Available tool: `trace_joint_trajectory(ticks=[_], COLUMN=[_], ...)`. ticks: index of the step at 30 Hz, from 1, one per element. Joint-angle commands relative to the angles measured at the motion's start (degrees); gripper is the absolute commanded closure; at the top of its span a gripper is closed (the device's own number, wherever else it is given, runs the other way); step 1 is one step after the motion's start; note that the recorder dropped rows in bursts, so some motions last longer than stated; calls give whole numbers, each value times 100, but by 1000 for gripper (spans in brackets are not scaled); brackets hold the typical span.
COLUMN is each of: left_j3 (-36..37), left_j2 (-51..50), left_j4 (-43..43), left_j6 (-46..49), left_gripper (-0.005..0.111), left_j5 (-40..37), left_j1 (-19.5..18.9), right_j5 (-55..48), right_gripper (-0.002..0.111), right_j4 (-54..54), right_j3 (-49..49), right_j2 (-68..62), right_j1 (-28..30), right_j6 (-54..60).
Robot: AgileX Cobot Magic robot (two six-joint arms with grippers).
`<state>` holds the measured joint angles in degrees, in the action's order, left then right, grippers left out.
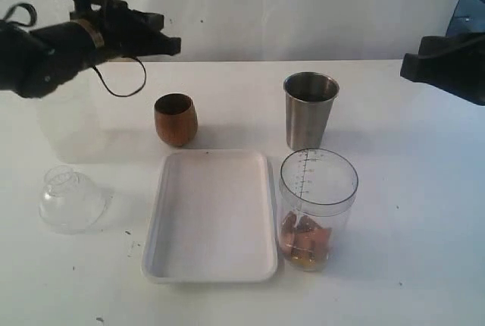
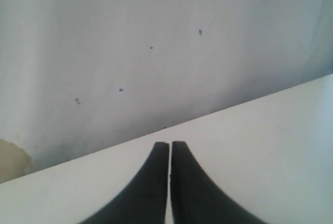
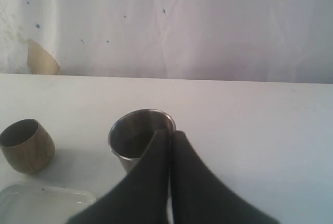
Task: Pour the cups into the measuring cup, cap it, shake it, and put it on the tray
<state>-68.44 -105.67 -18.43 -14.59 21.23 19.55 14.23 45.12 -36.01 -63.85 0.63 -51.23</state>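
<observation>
White speckled wall; white tabletop bearing tray, dark specks.

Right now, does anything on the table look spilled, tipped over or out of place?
Nothing stands out. The wooden cup, steel tumbler and measuring cup stand upright, with no spill around them. The tray lies flat. The dome lid rests apart on the table, not yet on the measuring cup.

One wooden cup, one steel tumbler, one measuring cup, one white tray, one clear dome lid, one frosted cup.
</observation>
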Motion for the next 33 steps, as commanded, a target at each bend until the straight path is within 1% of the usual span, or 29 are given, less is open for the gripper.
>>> trace_joint_trajectory(ticks=[1,7,9,13,20,22,24,26,27,33], left_j3=[-29,95,295,988,2217,2495,2726,2945,3053,3895], left_j2=[872,1945,2362,3377,5007,5516,6008,6617,6879,8734], left_j4=[-28,45,45,70,682,876,876,876,876,1047], left_j6=[11,-81,-56,-56,-127,-127,-33,316,443,530], left_gripper=[106,106,106,106,106,106,106,106,106,106], left_j5=[-1203,-2417,-2522,-2559,-2683,-3021,-3422,-3858,-3949,-3693], left_j1=[6,6,6,6,6,6,6,6,6,6], right_j5=[-5,-5,-5,-5,-5,-5,-5,-5,-5,-5], right_gripper=[108,108,108,108,108,108,108,108,108,108], right_j4=[12,12,12,12,12,12,12,12,12,12], right_j3=[6,6,6,6,6,6,6,6,6,6], right_j2=[41,41,41,41,41,41,41,41,41,41], right_j1=[40,40,40,40,40,40,40,40,40,40], right_j6=[-2,-2,-2,-2,-2,-2,-2,-2,-2,-2])
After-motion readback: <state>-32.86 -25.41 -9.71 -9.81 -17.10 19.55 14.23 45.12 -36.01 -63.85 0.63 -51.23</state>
